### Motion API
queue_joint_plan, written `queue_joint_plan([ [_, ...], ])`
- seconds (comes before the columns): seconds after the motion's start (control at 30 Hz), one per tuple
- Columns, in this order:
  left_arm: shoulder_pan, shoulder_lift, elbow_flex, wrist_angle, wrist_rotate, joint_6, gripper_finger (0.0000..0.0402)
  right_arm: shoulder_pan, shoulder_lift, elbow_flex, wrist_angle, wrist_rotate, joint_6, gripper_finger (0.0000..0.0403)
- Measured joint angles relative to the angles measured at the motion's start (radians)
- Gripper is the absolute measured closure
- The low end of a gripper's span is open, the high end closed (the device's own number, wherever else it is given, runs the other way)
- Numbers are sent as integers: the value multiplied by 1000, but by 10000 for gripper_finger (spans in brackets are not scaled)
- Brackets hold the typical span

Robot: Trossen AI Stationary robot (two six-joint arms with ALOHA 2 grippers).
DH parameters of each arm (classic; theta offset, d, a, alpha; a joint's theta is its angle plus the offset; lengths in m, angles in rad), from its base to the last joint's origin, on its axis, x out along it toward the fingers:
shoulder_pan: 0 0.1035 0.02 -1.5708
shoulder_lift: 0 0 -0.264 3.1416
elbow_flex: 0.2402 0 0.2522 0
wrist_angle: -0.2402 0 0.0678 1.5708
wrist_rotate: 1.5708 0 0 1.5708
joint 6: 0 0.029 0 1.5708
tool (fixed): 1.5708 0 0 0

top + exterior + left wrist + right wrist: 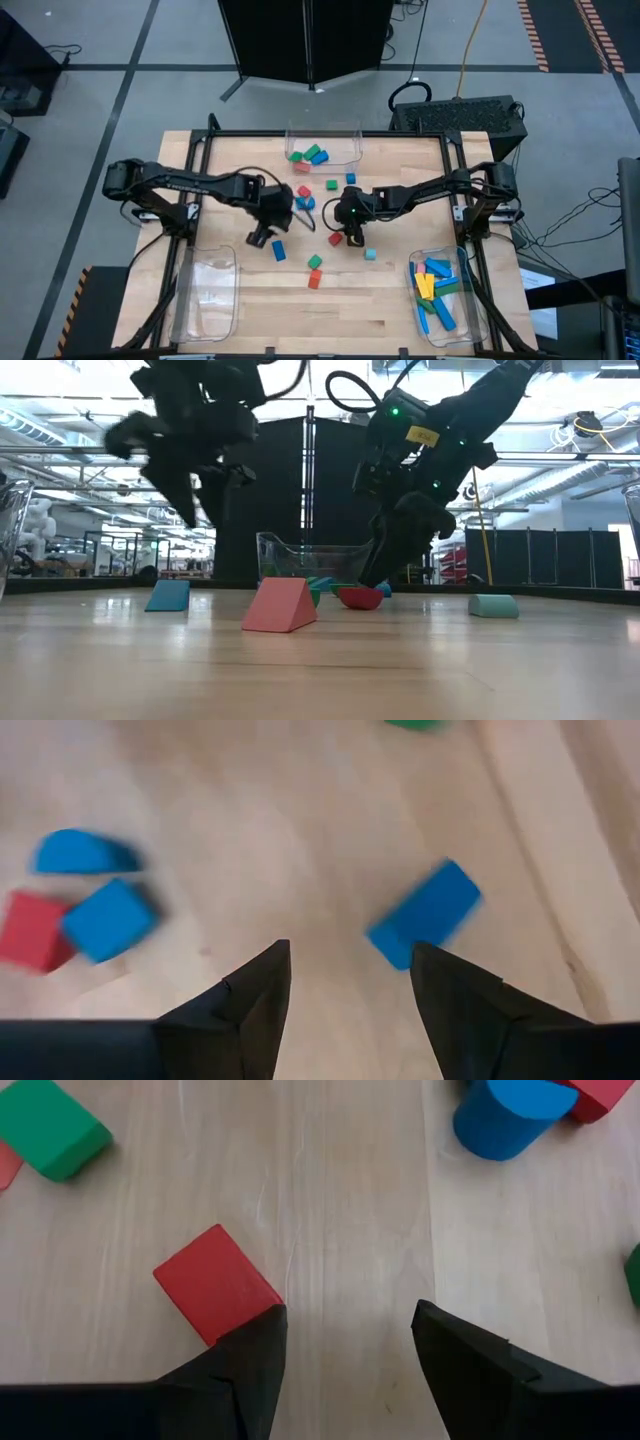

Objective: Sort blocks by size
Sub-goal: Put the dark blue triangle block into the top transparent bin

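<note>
On the wooden table (250,300) three clear bins stand: one bin (323,146) at the far edge in the middle holding a few blocks, an empty bin (205,295) at the near left, and a bin (437,296) at the near right filled with long bars. Loose blocks (312,270) lie scattered in the middle between them. The left gripper (262,236) hangs over the table left of centre, a block (278,249) just beside it; the right gripper (352,238) is right of centre, a block (215,1283) touching one finger
</note>
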Motion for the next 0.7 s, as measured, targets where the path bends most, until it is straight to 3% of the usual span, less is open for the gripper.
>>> queue_joint_plan([
  [0.27, -94, 30, 0, -14, 1, 152, 197, 0, 0, 0, -1, -2, -4, 193],
  [0.7, -129, 204, 0, 17, -62, 203, 197, 0, -1, 0, -2, -3, -7, 193],
])
